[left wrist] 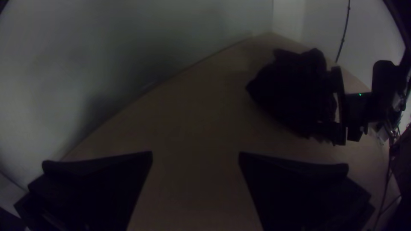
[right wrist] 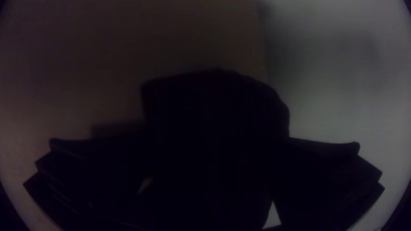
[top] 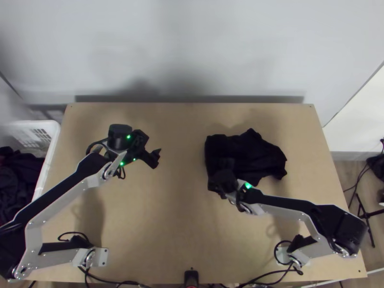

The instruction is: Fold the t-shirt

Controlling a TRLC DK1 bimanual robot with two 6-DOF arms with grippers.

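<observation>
The black t-shirt [top: 252,154] lies bunched on the right half of the light wooden surface [top: 163,230], its outline irregular, its fabric creased. The right end effector [top: 222,178] is at the garment's near left part; its fingers [right wrist: 329,179] stand apart, with dark cloth between them. The left end effector [top: 156,158], open, is well apart from the shirt, above the surface's left half.

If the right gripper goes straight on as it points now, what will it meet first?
Most likely the T-shirt, bunched just ahead of the open right gripper. Whether they already touch, I cannot tell.
</observation>
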